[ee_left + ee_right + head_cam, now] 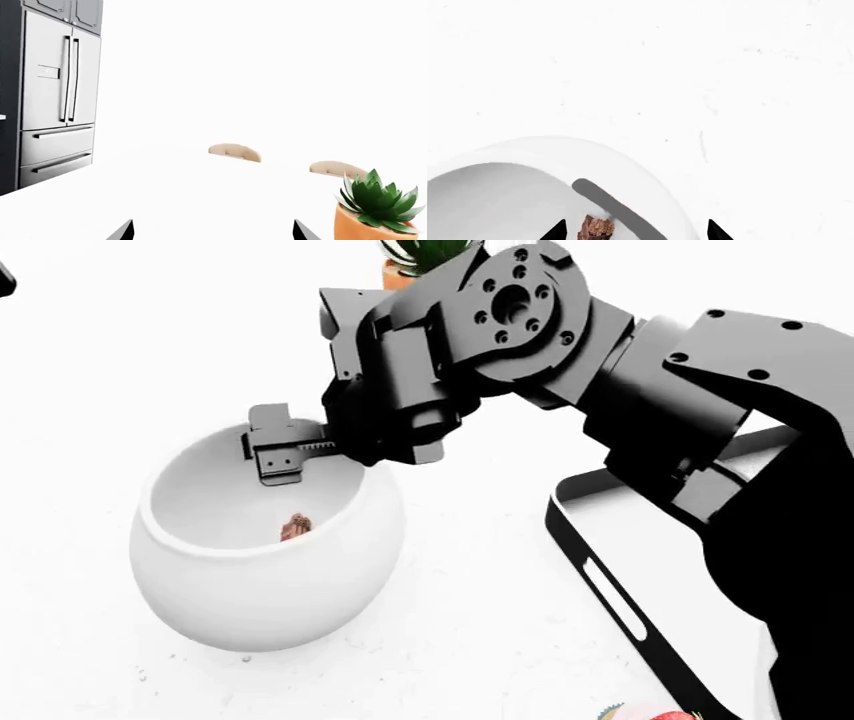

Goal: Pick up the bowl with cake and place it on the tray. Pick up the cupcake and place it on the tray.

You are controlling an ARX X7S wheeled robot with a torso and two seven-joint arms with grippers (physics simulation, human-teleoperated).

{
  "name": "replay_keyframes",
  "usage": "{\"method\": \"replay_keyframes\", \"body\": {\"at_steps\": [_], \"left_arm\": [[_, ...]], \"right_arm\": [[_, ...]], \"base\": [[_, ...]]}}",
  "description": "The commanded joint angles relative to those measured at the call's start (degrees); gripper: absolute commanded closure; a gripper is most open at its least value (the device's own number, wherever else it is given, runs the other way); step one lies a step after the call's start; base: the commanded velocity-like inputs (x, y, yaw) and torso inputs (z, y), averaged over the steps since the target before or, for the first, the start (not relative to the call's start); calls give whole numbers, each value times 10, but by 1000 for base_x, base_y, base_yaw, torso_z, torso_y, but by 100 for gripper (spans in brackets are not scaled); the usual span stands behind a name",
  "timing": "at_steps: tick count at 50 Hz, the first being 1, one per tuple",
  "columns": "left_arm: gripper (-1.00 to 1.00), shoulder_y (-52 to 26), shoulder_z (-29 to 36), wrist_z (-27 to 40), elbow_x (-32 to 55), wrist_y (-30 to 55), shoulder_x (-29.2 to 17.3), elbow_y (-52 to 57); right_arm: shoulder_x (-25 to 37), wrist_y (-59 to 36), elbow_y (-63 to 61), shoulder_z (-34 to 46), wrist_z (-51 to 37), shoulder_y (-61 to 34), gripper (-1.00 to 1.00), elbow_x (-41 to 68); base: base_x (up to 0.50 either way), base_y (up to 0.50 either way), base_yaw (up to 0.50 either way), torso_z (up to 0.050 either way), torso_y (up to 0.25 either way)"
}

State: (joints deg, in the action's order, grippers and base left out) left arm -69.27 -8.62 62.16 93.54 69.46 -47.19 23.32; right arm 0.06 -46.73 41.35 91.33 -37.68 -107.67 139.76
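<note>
The bowl point(260, 560) sits on the white counter point(467, 640) at left, brown cake point(296, 528) inside. The right claw point(283, 452) is at the bowl's far rim, one finger point(620, 207) lying dark along the rim; whether it pinches the rim I cannot tell. Bare counter separates bowl and tray point(601, 580) — the tray's near-left edge is unobstructed, its right part hidden by the arm. The cupcake point(647, 712) peeks in at the near edge. The left claw point(212, 231) is spread over bare counter, the plant pot point(375, 220) near it.
</note>
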Motion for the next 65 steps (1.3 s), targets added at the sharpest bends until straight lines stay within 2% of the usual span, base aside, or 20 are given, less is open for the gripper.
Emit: {"method": "replay_keyframes", "body": {"at_steps": [1,17,18,33,57,65], "left_arm": [[-100,-2,1,-1,-1,-5,-3,-2],[-100,-4,7,3,5,-9,-4,0],[-100,-5,7,3,5,-9,-4,0],[-100,-5,10,2,3,-15,-6,-3],[-100,-3,16,0,0,-22,-10,-6],[-100,-5,18,1,1,-24,-11,-6]], "right_arm": [[-1,-21,-10,7,-2,14,-100,18],[-1,-40,-4,8,-25,22,-100,-2],[-1,-39,-3,9,-29,22,100,-3],[0,-53,7,8,-29,-2,100,-14],[0,-138,53,13,-23,-132,100,-4],[0,-184,106,19,-8,-182,100,-10]], "base": [[0,0,0,0,0],[0,0,0,0,0],[0,0,0,0,0],[0,0,0,-1,0],[0,0,0,0,0],[0,0,0,0,0]]}}
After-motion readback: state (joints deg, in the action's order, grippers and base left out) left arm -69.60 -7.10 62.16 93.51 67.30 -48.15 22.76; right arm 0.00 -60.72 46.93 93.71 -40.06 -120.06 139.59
